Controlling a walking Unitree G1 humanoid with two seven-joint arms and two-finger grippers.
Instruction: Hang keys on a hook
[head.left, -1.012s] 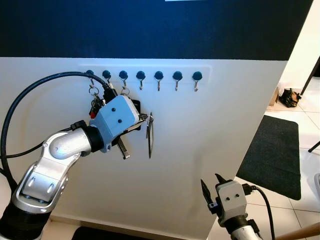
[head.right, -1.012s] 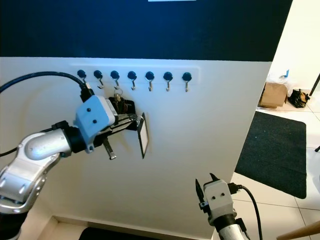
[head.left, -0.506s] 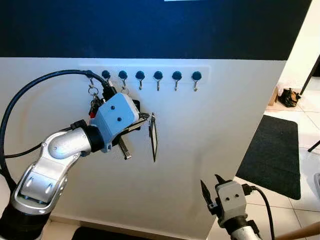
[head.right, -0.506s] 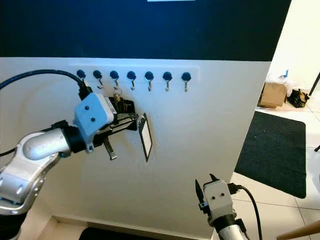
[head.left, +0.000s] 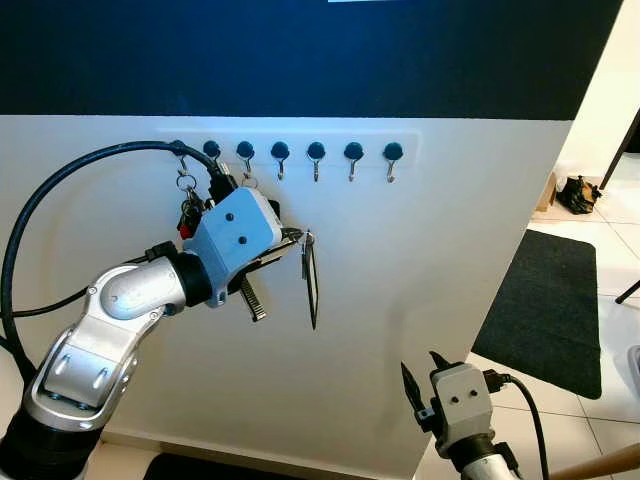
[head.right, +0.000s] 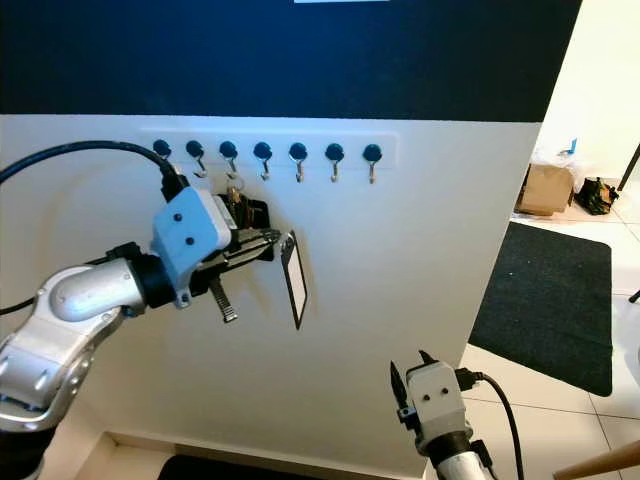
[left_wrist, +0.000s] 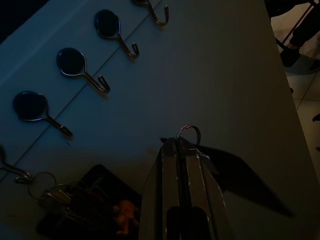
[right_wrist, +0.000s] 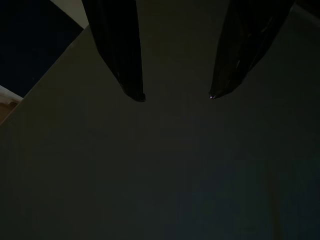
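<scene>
A row of blue-knobbed hooks (head.left: 316, 151) runs along a white rail on the wall. My left gripper (head.left: 296, 237) is raised just below the rail and is shut on a small metal key ring (left_wrist: 189, 131). A flat dark-edged tag (head.right: 296, 284) hangs down from the ring, close to the wall. The ring sits below the hooks, apart from them. One bunch of keys (head.left: 187, 208) hangs from the leftmost hook, behind my left wrist. My right gripper (head.left: 421, 381) is held low in front of the wall, open and holding nothing.
The wall is white below and dark blue above the rail. A black mat (head.left: 552, 312) lies on the tiled floor to the right. A cardboard box (head.right: 546, 188) and a dark bag (head.left: 578, 195) stand beyond the mat. My left arm's black cable (head.left: 60, 190) loops out to the left.
The tag under my left gripper has shifted a little right and lower, and the gripper has edged right. The right arm has not moved.
</scene>
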